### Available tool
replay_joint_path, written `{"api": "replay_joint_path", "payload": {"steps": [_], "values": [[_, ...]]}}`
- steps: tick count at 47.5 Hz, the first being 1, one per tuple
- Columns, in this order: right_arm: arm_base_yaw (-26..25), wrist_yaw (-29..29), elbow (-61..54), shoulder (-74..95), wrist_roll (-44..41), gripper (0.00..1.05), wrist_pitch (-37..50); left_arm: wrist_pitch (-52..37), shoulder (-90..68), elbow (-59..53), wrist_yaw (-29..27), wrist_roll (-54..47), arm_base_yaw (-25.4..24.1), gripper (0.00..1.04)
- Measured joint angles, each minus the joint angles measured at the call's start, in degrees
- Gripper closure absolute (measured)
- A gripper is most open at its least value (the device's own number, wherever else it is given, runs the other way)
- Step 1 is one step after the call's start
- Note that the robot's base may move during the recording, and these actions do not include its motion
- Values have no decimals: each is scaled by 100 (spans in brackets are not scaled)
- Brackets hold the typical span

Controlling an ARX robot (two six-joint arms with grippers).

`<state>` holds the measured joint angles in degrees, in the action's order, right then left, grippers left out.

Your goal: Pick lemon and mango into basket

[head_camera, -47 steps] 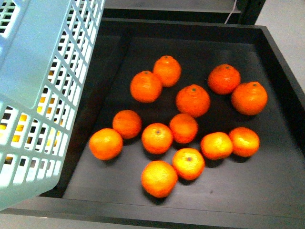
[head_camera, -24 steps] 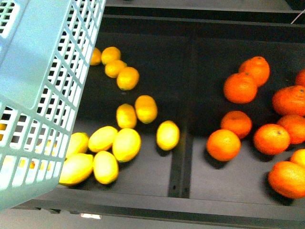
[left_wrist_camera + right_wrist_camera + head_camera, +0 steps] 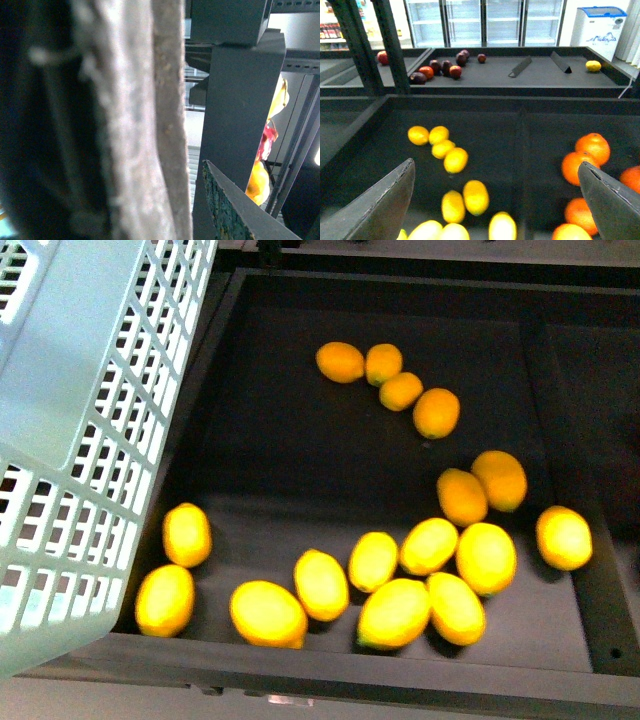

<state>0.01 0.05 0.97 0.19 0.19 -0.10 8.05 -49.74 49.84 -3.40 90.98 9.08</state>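
Gripper state, both arms
Right gripper (image 3: pixel 495 165) had its jaws spread wide; left gripper (image 3: pixel 196 185) was too blurred to read.

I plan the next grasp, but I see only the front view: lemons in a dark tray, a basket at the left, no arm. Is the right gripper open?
Observer: Yes. The right gripper is open, its fingers wide apart, with nothing between them.
Operator: Is other fruit nearby?
Observer: Yes. Tangerines lie in the next compartment, past a divider from the lemons.
Operator: And the other arm?
Observer: A blurred dark thing with a pale edge fills about half of the left wrist view. Only one finger of the left gripper shows, so I cannot tell if it is open or shut.
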Motion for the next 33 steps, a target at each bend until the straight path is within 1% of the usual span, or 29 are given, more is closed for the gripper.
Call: {"api": "replay_joint_path", "payload": {"steps": [33], "values": [[-2,-48,0,4,-2,9,-2,0,9,0,17,13,0,78]]}}
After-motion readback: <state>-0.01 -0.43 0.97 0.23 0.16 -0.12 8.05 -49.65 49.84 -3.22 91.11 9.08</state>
